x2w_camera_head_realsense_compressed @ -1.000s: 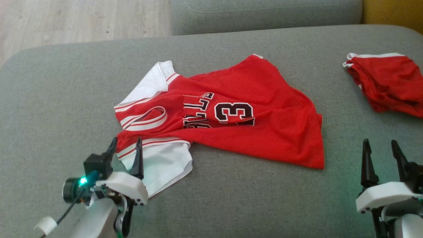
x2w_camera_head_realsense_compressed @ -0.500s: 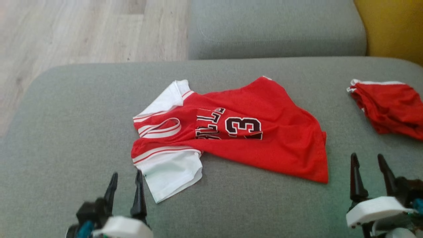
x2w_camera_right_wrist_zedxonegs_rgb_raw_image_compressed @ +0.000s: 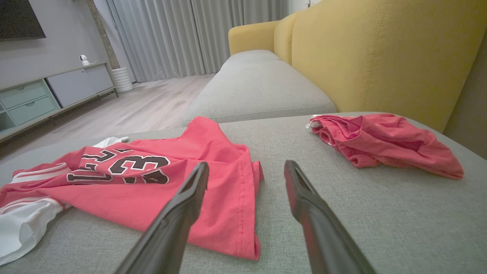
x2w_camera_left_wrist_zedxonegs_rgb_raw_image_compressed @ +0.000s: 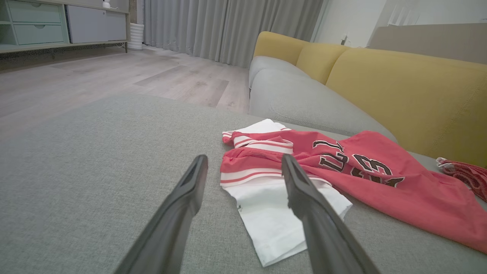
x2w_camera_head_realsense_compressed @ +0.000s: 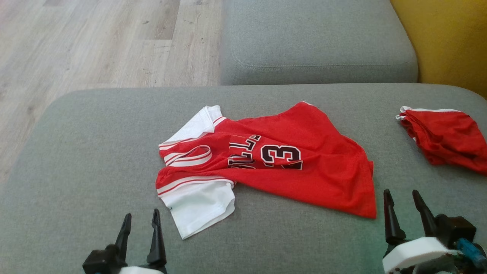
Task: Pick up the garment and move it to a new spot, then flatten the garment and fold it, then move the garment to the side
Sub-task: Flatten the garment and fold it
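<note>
The left gripper (x2w_camera_head_realsense_compressed: pixel 141 214) hangs above the near edge of the grey cushion (x2w_camera_head_realsense_compressed: pixel 76 160), left of its middle. Its two dark fingers are spread apart with nothing between them. The right gripper (x2w_camera_head_realsense_compressed: pixel 401 191) hangs above the same near edge, toward the cushion's right end, fingers likewise parted and empty. Neither one touches any cloth.

A little further in from that edge lies a white sleeve (x2w_camera_head_realsense_compressed: pixel 199 205), flat on the cushion and left of its middle. It belongs to the red shirt (x2w_camera_head_realsense_compressed: pixel 323 167), which sprawls across the middle of the cushion. The striped collar end lies toward the cushion's left and the hem toward its right. The shirt is wrinkled, and its body is folded over itself so that the black-and-white number and letters are partly hidden. One hem corner reaches back toward the near edge, right of the middle.

At the cushion's right end, well apart from the shirt, sits a crumpled red bundle of cloth (x2w_camera_head_realsense_compressed: pixel 445 137) with white trim.

Beyond the far edge, a second grey seat (x2w_camera_head_realsense_compressed: pixel 319 42) butts against the cushion. A yellow backrest (x2w_camera_head_realsense_compressed: pixel 449 34) rises along the cushion's right side, and a pale wooden floor (x2w_camera_head_realsense_compressed: pixel 95 42) stretches past its far left corner. Farthest off are grey curtains (x2w_camera_left_wrist_zedxonegs_rgb_raw_image_compressed: pixel 228 26) and a low cabinet (x2w_camera_left_wrist_zedxonegs_rgb_raw_image_compressed: pixel 57 23).
</note>
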Motion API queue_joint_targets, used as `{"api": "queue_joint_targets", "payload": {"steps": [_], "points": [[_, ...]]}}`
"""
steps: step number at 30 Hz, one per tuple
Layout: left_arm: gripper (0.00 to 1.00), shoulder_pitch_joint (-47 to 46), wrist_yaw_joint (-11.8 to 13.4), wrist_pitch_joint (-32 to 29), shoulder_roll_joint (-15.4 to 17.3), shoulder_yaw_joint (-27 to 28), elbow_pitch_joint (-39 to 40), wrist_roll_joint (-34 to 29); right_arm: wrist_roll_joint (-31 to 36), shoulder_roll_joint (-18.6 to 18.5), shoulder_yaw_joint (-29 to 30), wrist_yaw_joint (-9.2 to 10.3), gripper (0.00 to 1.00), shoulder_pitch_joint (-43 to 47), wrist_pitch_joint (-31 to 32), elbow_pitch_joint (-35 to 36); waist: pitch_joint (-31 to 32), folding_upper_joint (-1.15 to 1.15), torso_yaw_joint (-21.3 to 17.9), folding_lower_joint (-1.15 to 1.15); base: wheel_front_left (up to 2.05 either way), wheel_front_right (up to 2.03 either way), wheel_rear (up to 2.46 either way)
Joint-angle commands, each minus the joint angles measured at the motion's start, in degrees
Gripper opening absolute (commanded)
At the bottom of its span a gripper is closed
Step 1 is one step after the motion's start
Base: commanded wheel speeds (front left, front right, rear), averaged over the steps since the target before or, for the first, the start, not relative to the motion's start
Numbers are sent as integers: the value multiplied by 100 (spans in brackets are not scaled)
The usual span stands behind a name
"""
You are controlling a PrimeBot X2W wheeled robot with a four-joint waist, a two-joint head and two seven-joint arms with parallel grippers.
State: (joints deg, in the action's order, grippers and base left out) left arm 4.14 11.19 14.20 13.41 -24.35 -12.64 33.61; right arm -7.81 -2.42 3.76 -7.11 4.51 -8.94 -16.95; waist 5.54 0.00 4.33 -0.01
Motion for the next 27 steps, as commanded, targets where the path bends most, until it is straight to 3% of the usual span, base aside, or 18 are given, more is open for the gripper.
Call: {"api": "queue_joint_targets", "payload": {"steps": [1, 13, 27], "points": [[100, -178, 40, 8, 95, 159, 218, -62, 12, -46, -188, -37, 100, -209, -92, 148, -1, 0, -5, 1, 0, 0, 0], [100, -226, -35, -398, -12, -127, -164, 18, 67, -46, -319, -37, 100, -280, -75, 172, -193, 0, -162, 1, 0, 0, 0], [100, -1166, -295, -845, -627, -57, -1862, 617, 365, -45, -351, -37, 100, -611, 174, -30, -907, 0, -622, 1, 0, 0, 0]]}}
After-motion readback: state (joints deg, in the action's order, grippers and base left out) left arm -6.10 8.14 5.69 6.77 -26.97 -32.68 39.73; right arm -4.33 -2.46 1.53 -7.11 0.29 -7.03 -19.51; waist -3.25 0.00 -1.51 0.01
